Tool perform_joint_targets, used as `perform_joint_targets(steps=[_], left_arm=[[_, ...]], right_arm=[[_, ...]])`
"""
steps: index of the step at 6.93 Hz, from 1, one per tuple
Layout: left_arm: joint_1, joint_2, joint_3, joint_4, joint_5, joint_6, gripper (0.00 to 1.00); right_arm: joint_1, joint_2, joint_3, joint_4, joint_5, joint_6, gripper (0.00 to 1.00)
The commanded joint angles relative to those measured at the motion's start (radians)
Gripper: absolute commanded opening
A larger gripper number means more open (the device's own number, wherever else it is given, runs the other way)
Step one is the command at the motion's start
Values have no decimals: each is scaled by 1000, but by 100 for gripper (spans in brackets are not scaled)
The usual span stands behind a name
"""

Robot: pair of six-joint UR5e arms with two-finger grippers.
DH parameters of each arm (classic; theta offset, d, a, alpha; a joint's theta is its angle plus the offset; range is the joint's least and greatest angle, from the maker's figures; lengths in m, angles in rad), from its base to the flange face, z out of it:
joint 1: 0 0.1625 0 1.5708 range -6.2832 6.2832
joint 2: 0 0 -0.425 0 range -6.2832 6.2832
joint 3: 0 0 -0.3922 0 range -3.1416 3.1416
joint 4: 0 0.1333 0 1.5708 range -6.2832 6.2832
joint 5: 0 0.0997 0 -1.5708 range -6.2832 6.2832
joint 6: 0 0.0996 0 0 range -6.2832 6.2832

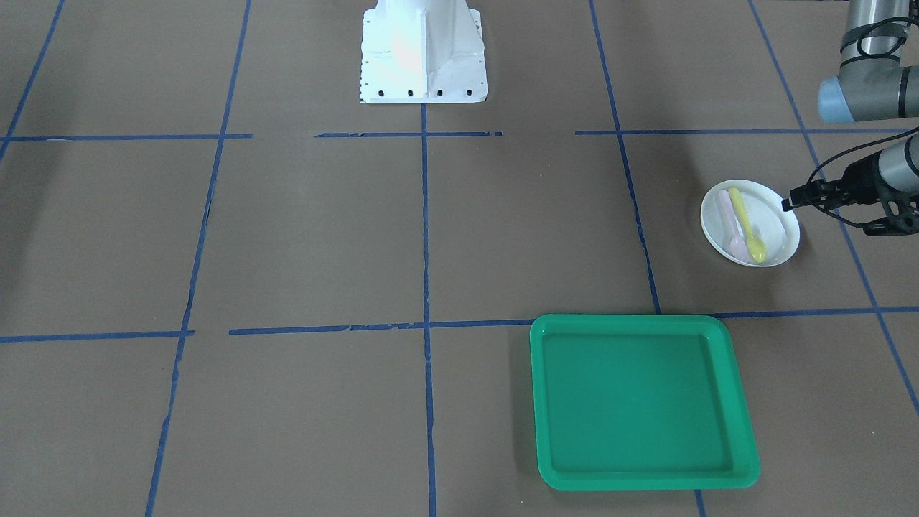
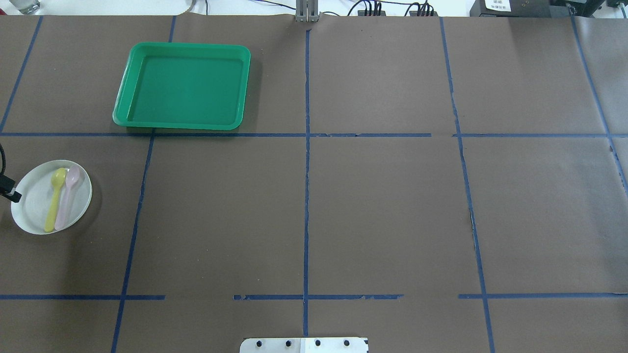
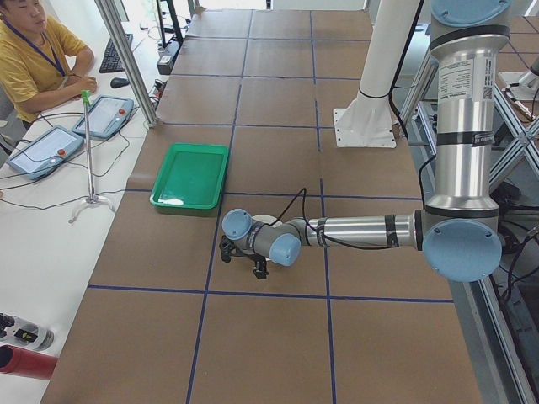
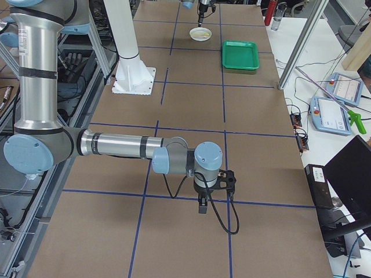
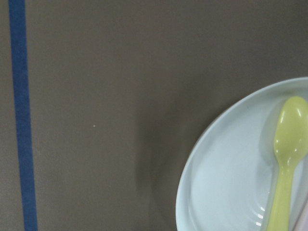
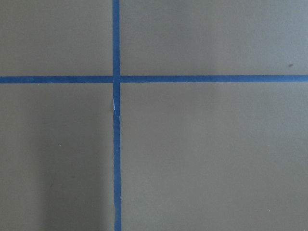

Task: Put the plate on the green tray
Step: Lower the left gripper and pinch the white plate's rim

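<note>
Our left pincer (image 2: 11, 192) sits at the left rim of the plate (image 2: 34, 213), probably to pinch that edge; it is wide open. A yellow spoon (image 2: 55, 198) and a pink spoon (image 2: 68, 196) lie on it, so we'd carry level. The green tray (image 2: 181, 126) lies well apart, rightward. Our right pincer (image 4: 201, 204) hangs well above the table, wide open.

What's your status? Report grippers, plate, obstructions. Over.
Left gripper at rim of round white plate, open; right gripper far off, open. Plate on table, carrying yellow plastic spoon and pink plastic spoon. Rectangular green plastic tray empty, nothing between.
</note>
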Motion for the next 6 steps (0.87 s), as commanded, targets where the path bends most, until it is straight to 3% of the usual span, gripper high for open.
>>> perform_joint_targets(steps=[1,6], left_arm=[[16,-11,17,-1,-1,0,100],[20,-60,78,-31,6,3,100]], right_arm=[[0,0,0,0,-1,0,100],[0,0,0,0,-1,0,100]])
